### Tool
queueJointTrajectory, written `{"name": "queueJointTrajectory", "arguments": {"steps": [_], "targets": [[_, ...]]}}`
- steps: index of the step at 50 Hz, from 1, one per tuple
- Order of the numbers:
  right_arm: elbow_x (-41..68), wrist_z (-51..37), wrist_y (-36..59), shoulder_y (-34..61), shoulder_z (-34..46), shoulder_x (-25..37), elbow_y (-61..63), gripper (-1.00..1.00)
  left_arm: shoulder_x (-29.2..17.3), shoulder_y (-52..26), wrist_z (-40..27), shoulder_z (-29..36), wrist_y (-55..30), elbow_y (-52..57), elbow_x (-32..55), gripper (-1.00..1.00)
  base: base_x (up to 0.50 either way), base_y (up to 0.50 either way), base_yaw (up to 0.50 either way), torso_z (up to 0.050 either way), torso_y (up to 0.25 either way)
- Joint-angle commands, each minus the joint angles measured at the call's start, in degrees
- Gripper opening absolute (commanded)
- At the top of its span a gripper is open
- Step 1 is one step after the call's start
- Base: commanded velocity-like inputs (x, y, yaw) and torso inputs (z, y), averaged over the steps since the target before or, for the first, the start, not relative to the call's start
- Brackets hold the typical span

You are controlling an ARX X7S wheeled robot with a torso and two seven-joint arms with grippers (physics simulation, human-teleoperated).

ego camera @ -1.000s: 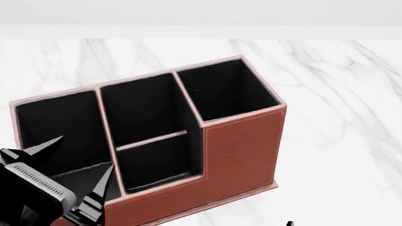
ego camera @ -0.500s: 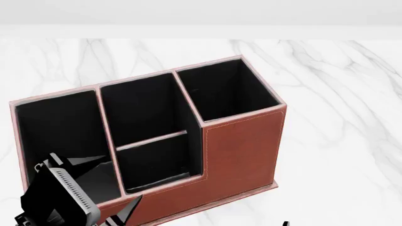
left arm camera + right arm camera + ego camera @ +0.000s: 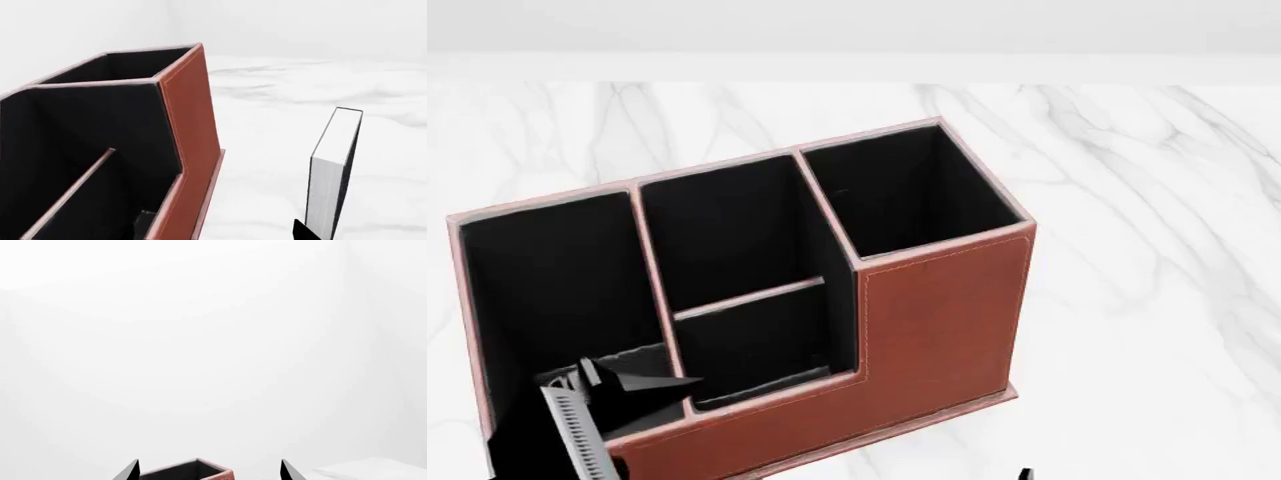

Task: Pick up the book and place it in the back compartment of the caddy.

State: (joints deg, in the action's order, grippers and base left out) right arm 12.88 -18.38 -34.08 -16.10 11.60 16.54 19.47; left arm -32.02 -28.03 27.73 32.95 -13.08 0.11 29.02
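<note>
left pincer [image 3: 627,385]: at caddy [image 3: 941,320] low front wall, opening not clear, holds nothing visible | right pincer [image 3: 209,471]: tips wide apart, empty | book [image 3: 333,170]: upright on counter [image 3: 1121,180], beside caddy

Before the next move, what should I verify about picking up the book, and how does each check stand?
1. Book upright on the marble, apart from the caddy: ok.
2. Book gripped: not ok; nothing holds it.
3. Back compartment free of contents: ok; it looks empty.
4. Left gripper clear of the caddy: cannot tell; in the head view it overlaps the end pocket by the low wall.
5. Left gripper open for the grasp: cannot tell.
6. Right gripper open, holding nothing: ok.
</note>
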Motion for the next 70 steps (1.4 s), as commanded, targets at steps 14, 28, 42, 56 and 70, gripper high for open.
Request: {"name": "queueJointTrajectory", "arguments": {"steps": [14,28,42,56,70], "targets": [[-0.17,-0.35,-0.19,0.05,0.51,0.32,-0.19,1.00,1.19,0.06,4.34,3.56,0.71,0.14,-0.27,1.00,0.00,0.00,0.00,0.000,0.000],[-0.17,-0.42,-0.30,0.21,0.89,0.52,-0.39,1.00,3.98,-1.56,6.17,6.22,1.11,-2.45,-1.84,1.00,0.00,0.00,0.00,0.000,0.000],[-0.08,-0.41,-0.34,0.35,1.37,0.74,-0.61,1.00,6.54,-3.13,7.20,7.25,2.39,-5.07,-2.57,1.00,0.00,0.00,0.00,0.000,0.000],[-0.28,-0.60,-0.41,0.39,1.66,0.90,-0.62,1.00,10.02,-4.25,9.22,8.32,5.14,-10.59,-3.10,1.00,0.00,0.00,0.00,0.000,0.000],[-0.24,-0.78,-0.73,0.03,1.83,1.22,-0.25,1.00,13.38,-6.11,11.56,8.91,7.75,-17.18,-3.31,1.00,0.00,0.00,0.00,0.000,0.000]]}}
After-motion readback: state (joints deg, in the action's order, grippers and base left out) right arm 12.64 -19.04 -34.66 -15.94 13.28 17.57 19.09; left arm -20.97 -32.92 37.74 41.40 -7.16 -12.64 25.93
